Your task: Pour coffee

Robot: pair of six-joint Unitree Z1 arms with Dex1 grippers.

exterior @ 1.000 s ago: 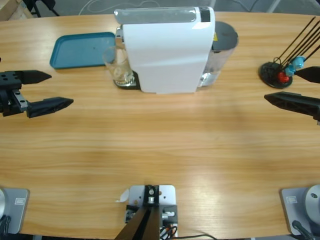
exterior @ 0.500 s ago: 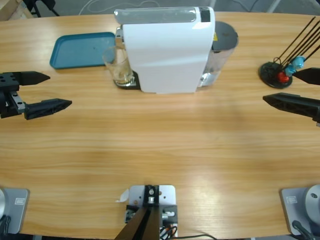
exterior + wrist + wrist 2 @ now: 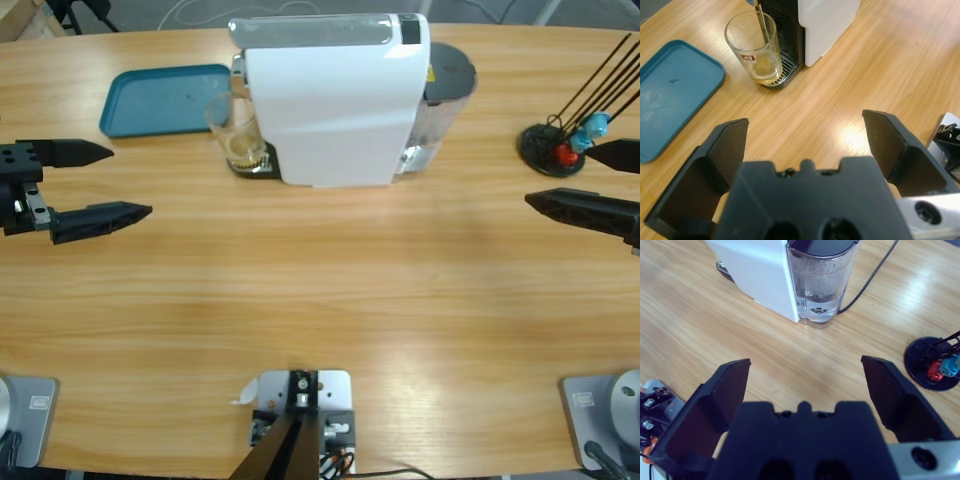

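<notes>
Coffee [image 3: 243, 150] sits shallow in the glass [image 3: 236, 133] under the white machine [image 3: 335, 100] in the high view, well ahead of the left gripper [image 3: 104, 182], whose spread, empty jaws have just edged forward toward it, while the right gripper [image 3: 582, 178] hangs released beside the capsule stand [image 3: 553, 147]. Left wrist view: the glass [image 3: 755, 47] stands beyond and between the parted jaws, the teal tray [image 3: 671, 92] outside the left one, as the gripper waits while the coffee pours. Right wrist view: the water tank [image 3: 821, 282] lies ahead of those open jaws.
</notes>
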